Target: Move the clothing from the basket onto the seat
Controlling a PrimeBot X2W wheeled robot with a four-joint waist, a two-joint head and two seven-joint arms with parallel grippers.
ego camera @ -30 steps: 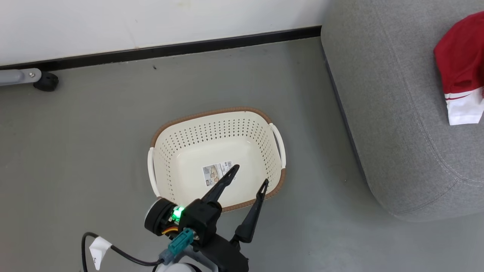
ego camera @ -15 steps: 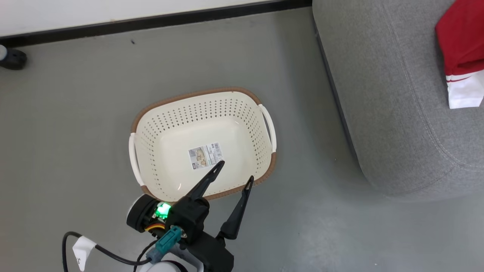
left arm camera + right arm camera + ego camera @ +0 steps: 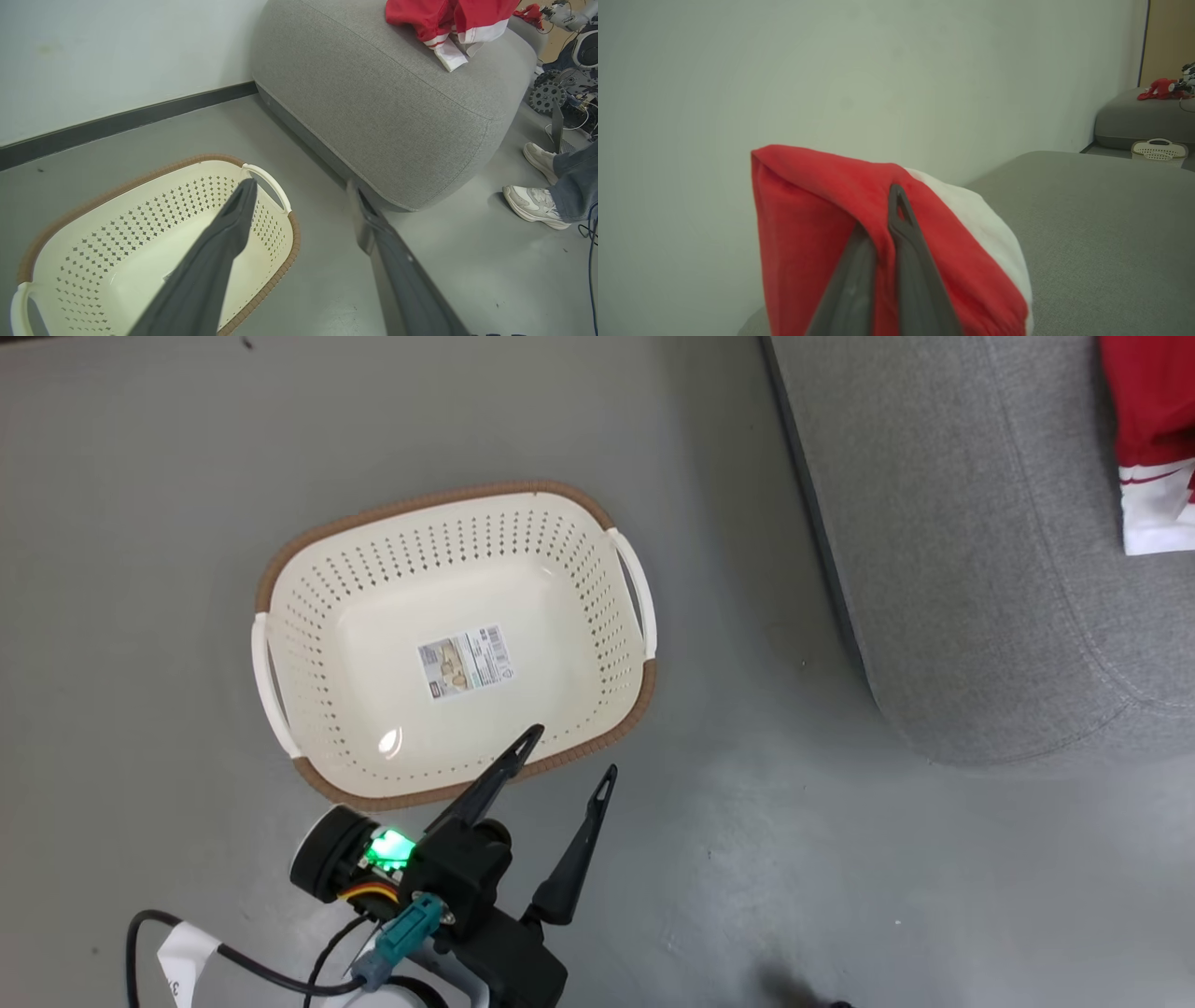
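The basket (image 3: pixel 448 499), an oval of smooth cream plastic with diamond-punched walls and a brown woven-look rim, is sitting on the matte grey floor (image 3: pixel 140 476) with a paper sticker (image 3: pixel 465 661) lying flat on its bottom and no fabric inside. The left gripper (image 3: pixel 571 750) is hovering over the basket's near rim, its two slim, dark, tapering fingers spread wide and holding nothing. To the right of the basket, the seat (image 3: pixel 952 523) is standing as a rounded block of coarse grey weave with a stitched seam. The clothing (image 3: pixel 1148 411), soft bright red cloth with a white striped cuff, is lying crumpled on the seat's top, well apart from the basket. The right gripper (image 3: pixel 880 207) is pinching a raised red fold of the clothing, fingers pressed together. Beyond the seat from the basket, a person's white shoes (image 3: pixel 532 207) are resting on the floor.
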